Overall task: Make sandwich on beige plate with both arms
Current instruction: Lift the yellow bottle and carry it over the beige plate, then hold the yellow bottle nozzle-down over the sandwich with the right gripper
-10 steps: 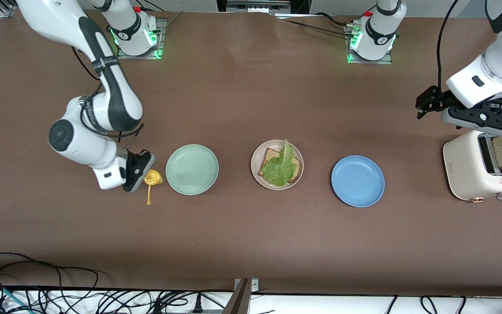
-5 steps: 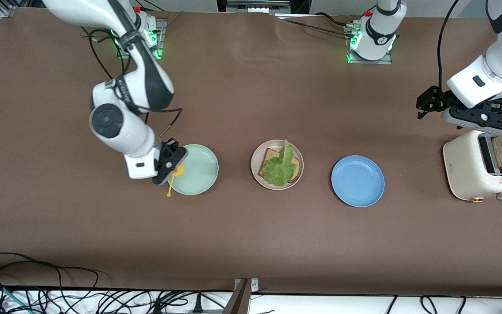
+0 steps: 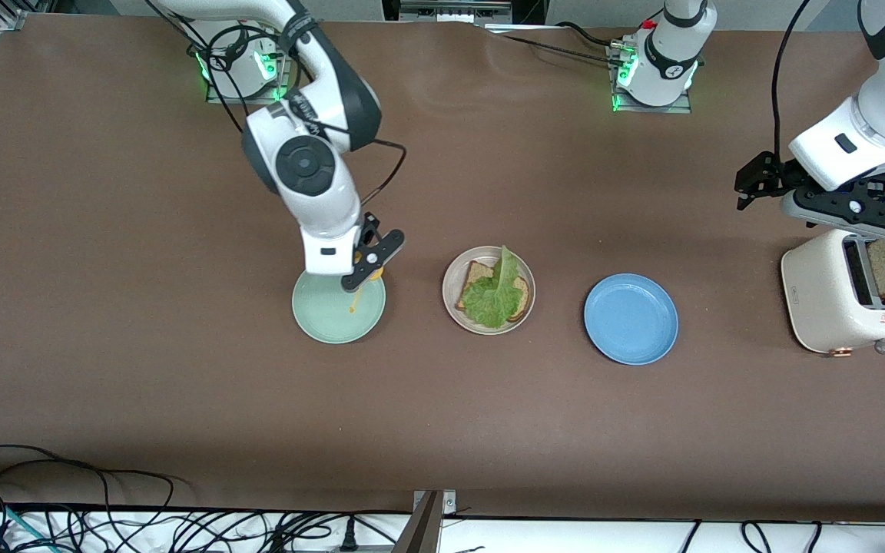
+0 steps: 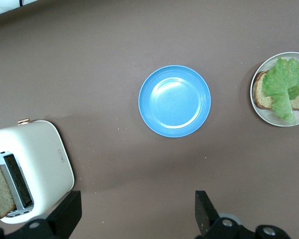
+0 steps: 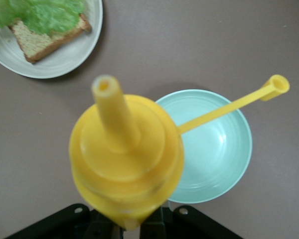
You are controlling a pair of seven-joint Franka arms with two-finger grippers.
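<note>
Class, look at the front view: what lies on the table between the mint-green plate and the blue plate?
The beige plate, holding a bread slice topped with lettuce, sits between the mint-green plate and the blue plate, as the front view shows.

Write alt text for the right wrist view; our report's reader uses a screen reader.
The right gripper holds a yellow squeeze bottle, its cap dangling on a strap, over a mint-green plate. Nearby, the beige plate carries bread and lettuce.
</note>
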